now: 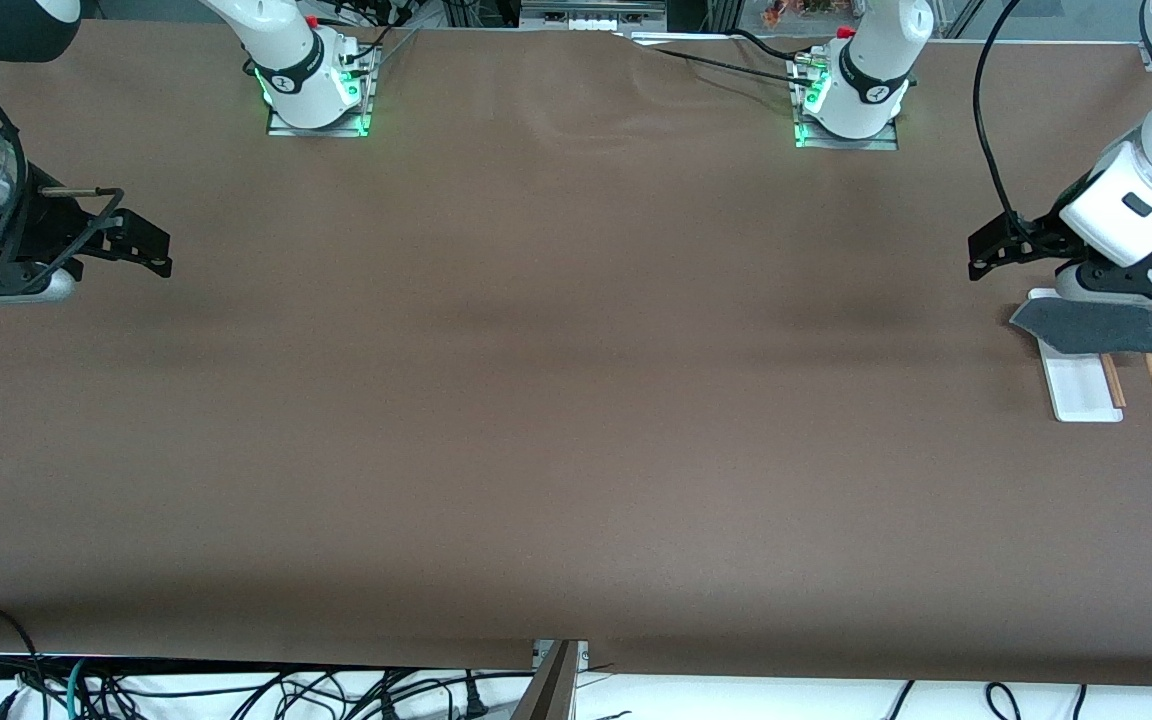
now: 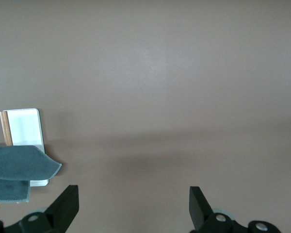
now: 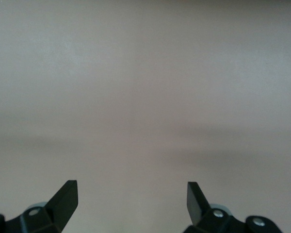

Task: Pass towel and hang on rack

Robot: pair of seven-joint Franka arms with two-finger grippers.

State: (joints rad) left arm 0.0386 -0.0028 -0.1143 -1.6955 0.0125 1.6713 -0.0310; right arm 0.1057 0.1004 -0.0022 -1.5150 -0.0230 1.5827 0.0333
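Note:
The dark grey towel (image 1: 1096, 328) hangs draped over the two wooden rods (image 1: 1113, 380) of the rack, whose white base (image 1: 1081, 395) stands at the left arm's end of the table. In the left wrist view the towel (image 2: 17, 165) covers part of the rack base (image 2: 24, 127). My left gripper (image 1: 981, 258) is open and empty over bare table beside the rack, its fingers apart from the towel; it also shows in its own wrist view (image 2: 134, 199). My right gripper (image 1: 158, 250) is open and empty over the right arm's end of the table, with only bare table under it (image 3: 132, 194).
A brown cover lies over the table (image 1: 576, 420). The two arm bases (image 1: 316, 95) (image 1: 851, 100) stand along the edge farthest from the front camera. Cables hang below the edge nearest that camera.

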